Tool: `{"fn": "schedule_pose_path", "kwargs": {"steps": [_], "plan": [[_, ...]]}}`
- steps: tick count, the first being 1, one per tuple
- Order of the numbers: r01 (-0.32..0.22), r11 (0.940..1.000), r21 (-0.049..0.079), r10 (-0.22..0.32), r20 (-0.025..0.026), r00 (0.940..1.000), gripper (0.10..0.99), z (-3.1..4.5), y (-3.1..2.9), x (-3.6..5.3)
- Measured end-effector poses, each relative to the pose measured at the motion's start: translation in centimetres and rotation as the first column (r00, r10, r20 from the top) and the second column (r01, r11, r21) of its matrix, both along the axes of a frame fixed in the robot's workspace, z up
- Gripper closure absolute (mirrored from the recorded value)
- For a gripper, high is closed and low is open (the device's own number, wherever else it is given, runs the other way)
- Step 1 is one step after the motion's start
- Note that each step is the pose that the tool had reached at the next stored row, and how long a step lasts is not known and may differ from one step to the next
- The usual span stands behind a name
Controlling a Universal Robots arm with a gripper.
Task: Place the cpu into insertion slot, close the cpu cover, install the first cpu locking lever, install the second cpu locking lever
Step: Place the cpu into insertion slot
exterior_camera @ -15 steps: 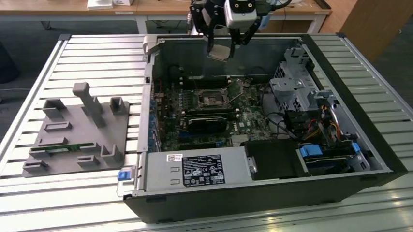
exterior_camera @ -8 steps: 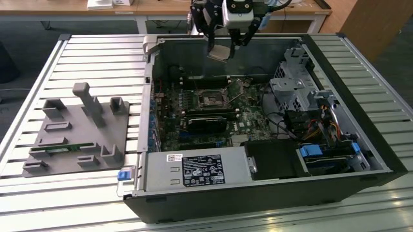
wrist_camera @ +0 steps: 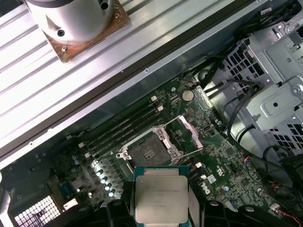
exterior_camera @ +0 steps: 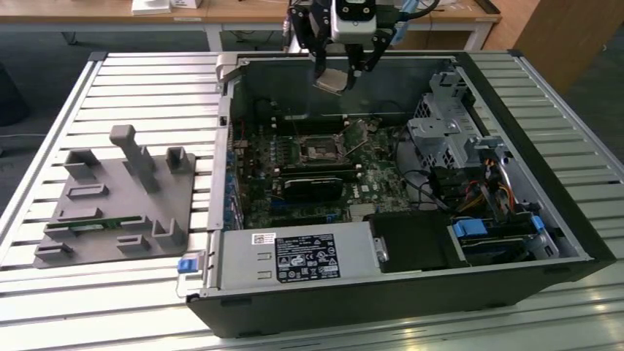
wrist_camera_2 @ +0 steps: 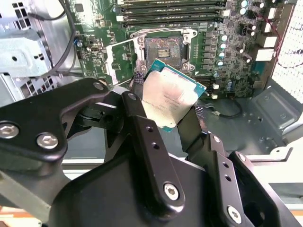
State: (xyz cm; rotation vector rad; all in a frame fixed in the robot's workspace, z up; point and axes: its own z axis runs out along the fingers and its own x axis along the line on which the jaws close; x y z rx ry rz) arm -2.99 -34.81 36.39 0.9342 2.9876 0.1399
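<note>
My gripper hangs above the back edge of the open computer case, shut on the cpu, a flat silver-grey square chip held tilted between the two black fingers. In both wrist views the cpu sits in the grip well above the motherboard. Below it lies the insertion slot, a dark square socket with a silver rim and nothing in it. The cpu cover, a thin silver frame, stands swung open beside the slot.
A black card lies just in front of the slot, and memory slots run along one side. A metal drive cage and cables fill the exterior view's right. A grey fixture rests on the slatted table to the left.
</note>
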Motion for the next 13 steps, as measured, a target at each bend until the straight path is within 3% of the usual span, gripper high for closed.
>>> {"fn": "schedule_pose_path", "kwargs": {"steps": [13], "plan": [[0.114, 0.9935, -0.002, -0.114, 0.0, 0.9935, 0.549, -0.1, 0.0, -0.01]]}}
